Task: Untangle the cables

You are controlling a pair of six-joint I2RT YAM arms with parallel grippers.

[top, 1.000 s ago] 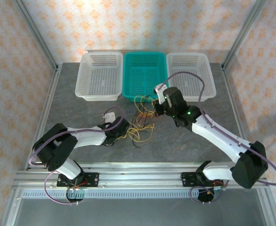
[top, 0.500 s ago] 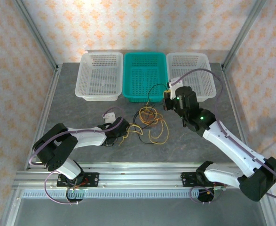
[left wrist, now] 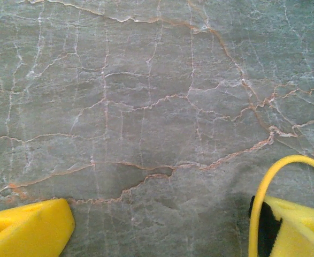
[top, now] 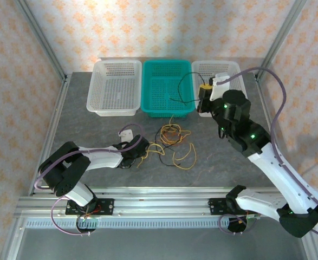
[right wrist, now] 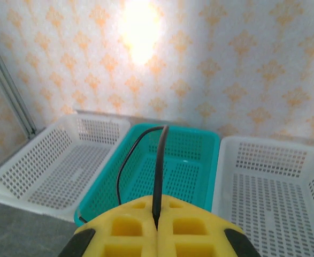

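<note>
Top external: teal basket (top: 145, 86) (behind cables (top: 171, 131))

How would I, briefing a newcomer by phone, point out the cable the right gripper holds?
Find the teal basket. Just right of it the right gripper pinches a thin black cable, the only one lifted off the table.

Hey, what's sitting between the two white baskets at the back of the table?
A teal basket, clear in the top view; the black cable clamped in the right gripper loops over it.
</note>
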